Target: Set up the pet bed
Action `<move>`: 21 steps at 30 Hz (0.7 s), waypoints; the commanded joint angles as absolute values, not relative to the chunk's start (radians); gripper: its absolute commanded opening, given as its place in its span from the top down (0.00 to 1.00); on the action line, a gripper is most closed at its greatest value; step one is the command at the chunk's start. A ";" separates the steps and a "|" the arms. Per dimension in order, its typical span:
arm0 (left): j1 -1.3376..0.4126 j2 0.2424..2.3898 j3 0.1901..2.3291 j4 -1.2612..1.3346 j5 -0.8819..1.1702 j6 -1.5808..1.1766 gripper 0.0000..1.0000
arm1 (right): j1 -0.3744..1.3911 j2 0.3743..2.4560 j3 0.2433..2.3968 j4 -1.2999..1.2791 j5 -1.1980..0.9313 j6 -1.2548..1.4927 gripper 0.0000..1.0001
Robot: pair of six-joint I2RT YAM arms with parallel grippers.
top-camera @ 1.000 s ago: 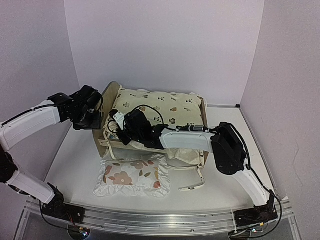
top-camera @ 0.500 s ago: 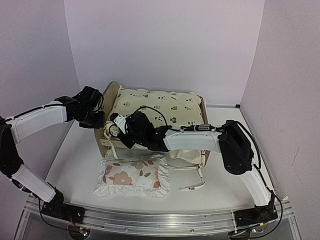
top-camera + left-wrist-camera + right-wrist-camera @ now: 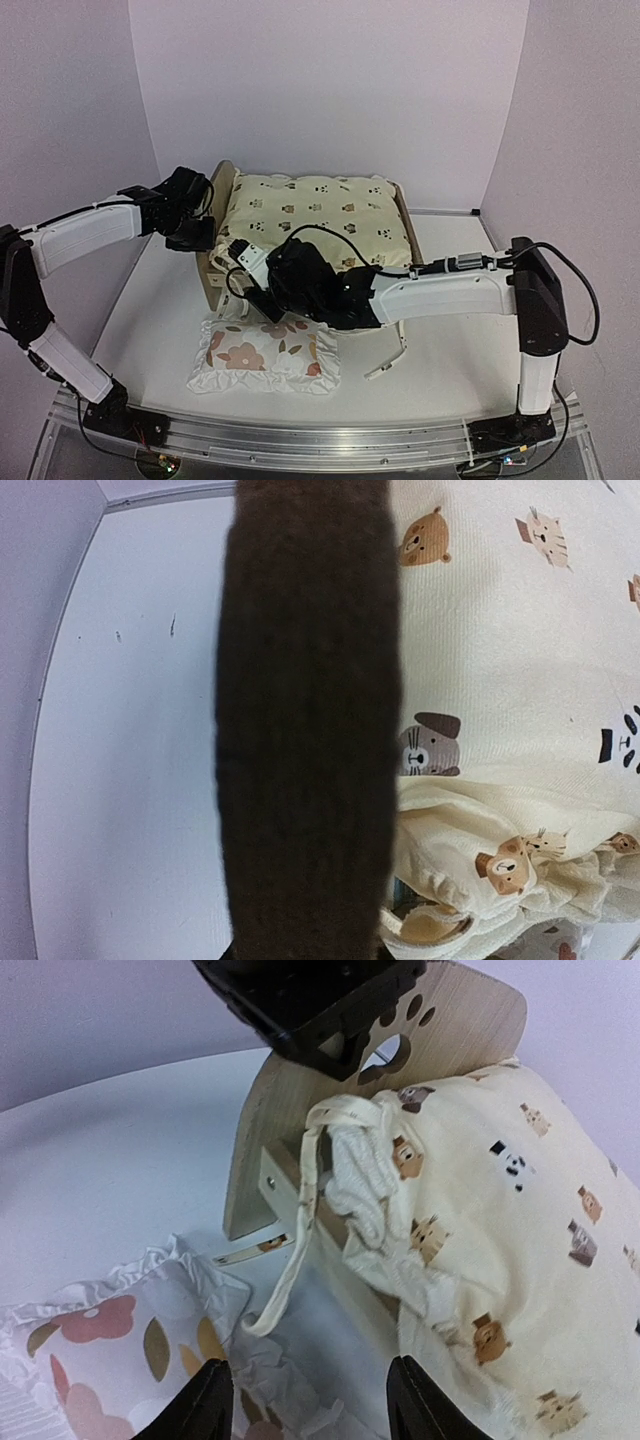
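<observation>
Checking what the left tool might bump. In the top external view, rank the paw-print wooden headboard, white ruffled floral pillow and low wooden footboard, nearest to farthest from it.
1. Paw-print headboard of the light-wood pet bed: the left tool grips it.
2. White ruffled floral pillow: lying in front of the bed's near side.
3. Low footboard: the bed's far right end.

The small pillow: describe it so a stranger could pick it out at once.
Find the light-wood pet bed in the middle of the white table. The pillow lies on the table in front of it, toward the near edge. Unlike the cream animal-print cushion in the bed, it is white, ruffle-edged and printed with red-brown flowers.
</observation>
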State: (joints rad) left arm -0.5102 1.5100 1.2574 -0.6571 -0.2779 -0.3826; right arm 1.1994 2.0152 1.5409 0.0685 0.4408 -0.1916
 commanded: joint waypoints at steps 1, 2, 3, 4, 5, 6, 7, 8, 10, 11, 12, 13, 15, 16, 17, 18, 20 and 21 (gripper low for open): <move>-0.501 1.540 1.387 -0.612 -0.346 -0.419 1.00 | 1.192 1.969 1.430 0.166 0.424 0.011 0.49; -0.505 1.545 1.398 -0.616 -0.347 -0.418 1.00 | 1.192 1.978 1.425 0.171 0.396 0.055 0.51; -0.507 1.550 1.411 -0.619 -0.348 -0.417 1.00 | 1.192 1.987 1.425 0.173 0.372 0.098 0.52; -0.508 1.552 1.421 -0.622 -0.350 -0.417 1.00 | 1.193 1.998 1.431 0.175 0.345 0.124 0.52; -0.510 1.553 1.429 -0.624 -0.351 -0.416 1.00 | 1.193 2.012 1.442 0.180 0.328 0.149 0.53; -0.511 1.554 1.435 -0.626 -0.352 -0.415 1.00 | 1.193 2.033 1.453 0.189 0.323 0.169 0.54; -0.511 1.554 1.440 -0.627 -0.355 -0.414 1.00 | 1.193 2.051 1.461 0.203 0.323 0.184 0.56; -0.511 1.554 1.441 -0.628 -0.358 -0.413 1.00 | 1.193 2.076 1.481 0.217 0.325 0.193 0.57; -0.511 1.552 1.445 -0.628 -0.360 -0.412 1.00 | 1.193 2.126 1.532 0.224 0.319 0.203 0.59; -0.511 1.550 1.448 -0.627 -0.359 -0.411 1.00 | 1.193 2.154 1.563 0.224 0.311 0.208 0.59; -0.512 1.548 1.452 -0.627 -0.360 -0.409 1.00 | 1.193 2.181 1.594 0.222 0.297 0.218 0.60; -0.513 1.548 1.458 -0.628 -0.361 -0.406 1.00 | 1.194 2.199 1.626 0.219 0.279 0.227 0.61; -0.513 1.549 1.476 -0.634 -0.368 -0.397 1.00 | 1.194 2.237 1.682 0.216 0.250 0.249 0.62; -0.512 1.552 1.487 -0.639 -0.372 -0.392 1.00 | 1.195 2.255 1.707 0.214 0.242 0.258 0.62; -0.513 1.555 1.497 -0.644 -0.377 -0.389 1.00 | 1.195 2.275 1.734 0.212 0.239 0.264 0.62; -0.513 1.557 1.506 -0.647 -0.381 -0.386 1.00 | 1.195 2.298 1.763 0.210 0.245 0.268 0.62; -0.512 1.556 1.512 -0.644 -0.383 -0.380 1.00 | 1.195 2.345 1.820 0.208 0.257 0.266 0.63; -0.512 1.554 1.512 -0.642 -0.383 -0.378 1.00 | 1.195 2.373 1.845 0.206 0.267 0.265 0.63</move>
